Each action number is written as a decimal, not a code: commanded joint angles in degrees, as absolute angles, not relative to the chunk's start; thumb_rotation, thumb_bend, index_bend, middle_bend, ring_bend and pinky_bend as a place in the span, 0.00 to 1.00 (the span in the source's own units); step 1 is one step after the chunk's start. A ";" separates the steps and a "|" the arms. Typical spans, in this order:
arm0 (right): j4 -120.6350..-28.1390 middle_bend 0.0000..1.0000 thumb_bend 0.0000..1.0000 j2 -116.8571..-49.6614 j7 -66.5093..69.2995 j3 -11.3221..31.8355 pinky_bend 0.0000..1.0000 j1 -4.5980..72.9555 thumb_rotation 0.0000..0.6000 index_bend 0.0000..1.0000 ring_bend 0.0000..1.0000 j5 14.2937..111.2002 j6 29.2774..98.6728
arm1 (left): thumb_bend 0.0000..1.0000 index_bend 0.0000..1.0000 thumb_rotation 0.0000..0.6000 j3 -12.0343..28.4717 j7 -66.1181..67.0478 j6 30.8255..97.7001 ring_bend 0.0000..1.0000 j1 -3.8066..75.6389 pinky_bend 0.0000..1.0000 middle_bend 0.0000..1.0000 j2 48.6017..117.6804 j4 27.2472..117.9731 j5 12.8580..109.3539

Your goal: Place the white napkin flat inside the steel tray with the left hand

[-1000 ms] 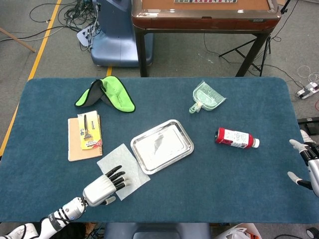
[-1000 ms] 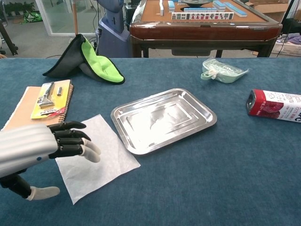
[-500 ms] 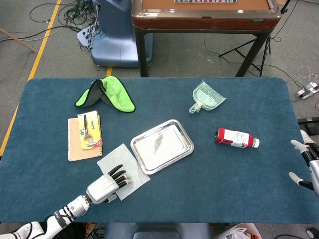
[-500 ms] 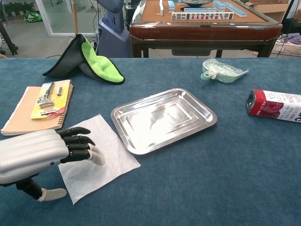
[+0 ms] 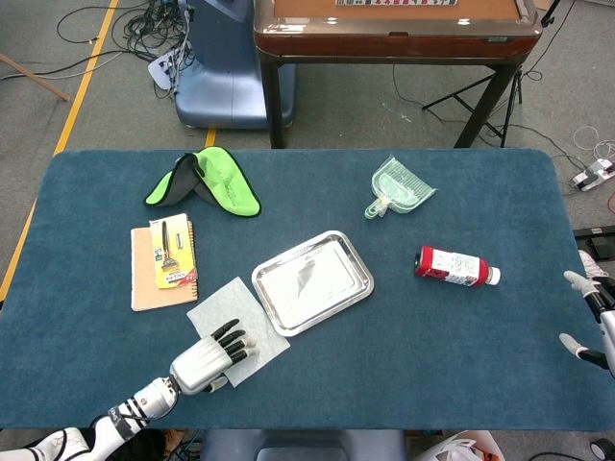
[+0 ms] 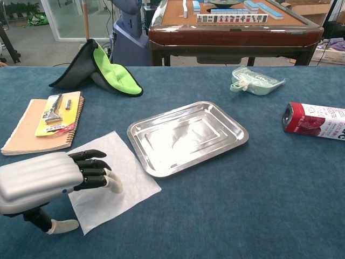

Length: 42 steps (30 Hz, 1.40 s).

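Note:
The white napkin lies flat on the blue table, just left of the steel tray, with one corner touching the tray's rim. My left hand lies palm down over the napkin's near left part. Its fingers are stretched out low over the paper and the thumb sits off the napkin's near edge; it grips nothing. The tray holds nothing. At the table's right edge, my right hand hangs with its fingers apart, seen only in the head view.
A notebook with a razor pack lies left of the napkin. Behind it is a green and black cloth. A pale green plastic scoop and a red bottle lie to the right.
My left hand has sunk lower and slid slightly forward over the napkin. The right hand has stayed almost still at the table's edge. The napkin has not moved.

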State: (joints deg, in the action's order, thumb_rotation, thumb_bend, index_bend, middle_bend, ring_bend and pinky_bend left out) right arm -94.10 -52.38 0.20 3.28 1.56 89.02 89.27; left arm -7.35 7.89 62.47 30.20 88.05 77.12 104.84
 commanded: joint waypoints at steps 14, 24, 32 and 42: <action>-94.25 0.31 0.08 -52.13 0.33 3.12 0.25 1.18 1.00 0.21 0.20 89.14 89.61 | 0.24 0.17 1.00 -7.96 10.28 63.12 0.12 29.87 0.00 0.20 87.30 79.38 103.21; -94.43 0.31 0.09 -51.93 0.37 3.01 0.25 0.70 1.00 0.21 0.20 89.26 90.21 | 0.21 0.16 1.00 -8.22 10.87 63.57 0.12 29.57 0.00 0.20 87.04 80.07 102.29; -94.82 0.31 0.08 -51.70 0.11 2.99 0.25 0.54 1.00 0.21 0.20 89.29 90.32 | 0.15 0.13 1.00 -8.25 10.28 64.85 0.12 29.22 0.00 0.19 88.50 78.68 102.37; -95.25 0.31 0.09 -51.56 -0.38 3.05 0.25 0.49 1.00 0.21 0.20 89.17 90.25 | 0.13 0.10 1.00 -8.20 9.11 65.54 0.12 29.21 0.00 0.18 90.08 77.18 102.25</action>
State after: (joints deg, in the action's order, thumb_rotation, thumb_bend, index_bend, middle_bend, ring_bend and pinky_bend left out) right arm -95.25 -51.56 -0.38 3.05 0.50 89.17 90.25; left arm -8.22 9.20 65.47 29.19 89.99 77.25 102.25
